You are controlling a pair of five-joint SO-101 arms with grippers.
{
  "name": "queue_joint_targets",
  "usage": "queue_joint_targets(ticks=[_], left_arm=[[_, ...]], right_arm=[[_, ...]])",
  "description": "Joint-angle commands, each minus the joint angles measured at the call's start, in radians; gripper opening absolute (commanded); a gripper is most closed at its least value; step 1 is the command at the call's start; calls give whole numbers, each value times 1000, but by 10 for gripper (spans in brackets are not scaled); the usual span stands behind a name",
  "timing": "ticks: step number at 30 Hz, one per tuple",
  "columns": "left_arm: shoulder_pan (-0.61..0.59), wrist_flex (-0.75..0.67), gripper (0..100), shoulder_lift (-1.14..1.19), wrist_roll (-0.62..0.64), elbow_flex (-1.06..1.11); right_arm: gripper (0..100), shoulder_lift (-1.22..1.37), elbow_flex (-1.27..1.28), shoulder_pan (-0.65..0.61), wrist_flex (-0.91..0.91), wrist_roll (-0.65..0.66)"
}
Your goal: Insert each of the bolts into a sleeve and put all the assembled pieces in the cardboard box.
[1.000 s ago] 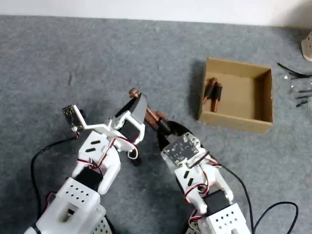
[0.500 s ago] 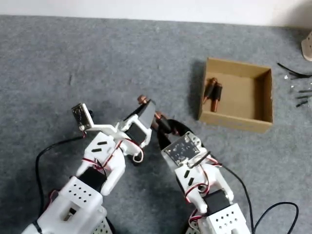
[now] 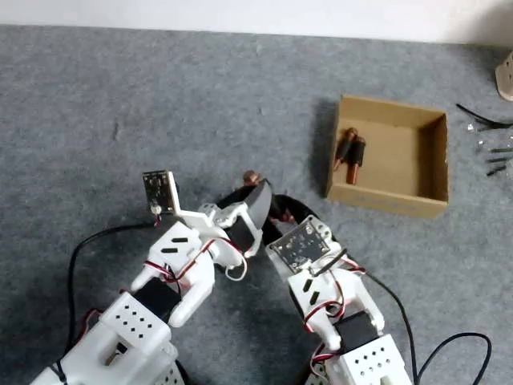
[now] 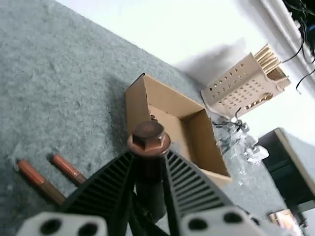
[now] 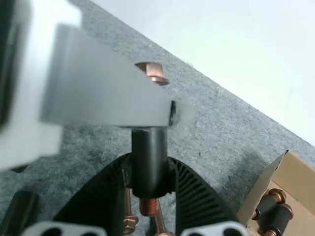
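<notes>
Near the middle of the grey, carpet-like table, two white robot arms meet tip to tip. The left hand is clenched on one copper bolt, its hex head standing just above the fingertips. The right hand is clamped on one black sleeve. A copper threaded tip pokes out of the sleeve's near end, so the bolt runs through it.

Two loose bolts lie side by side on the table beside the hands. A dark cylinder at the edge of the right wrist view may be a spare sleeve, though it is too cropped to be sure.

One open cardboard box sits on the table, apart from the hands. Two assembled pieces lie together inside it against one wall.

Beyond the box are a perforated beige basket holding thin sticks and several black cables. A white wall borders the table's far edge.
</notes>
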Motion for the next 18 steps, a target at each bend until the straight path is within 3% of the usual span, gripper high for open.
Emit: queue_joint_targets(ticks=[1, 5, 11, 18], left_arm=[[19, 48, 8, 7, -89, -15], [70, 141, 54, 15, -127, -25], [171, 250, 348, 16, -140, -22], [153, 264, 342, 8, -135, -21]], right_arm=[[5, -16, 136, 53, -56, -9], [5, -16, 136, 62, -58, -11], [5, -16, 136, 67, -58, -11], [5, -16, 136, 68, -58, -11]])
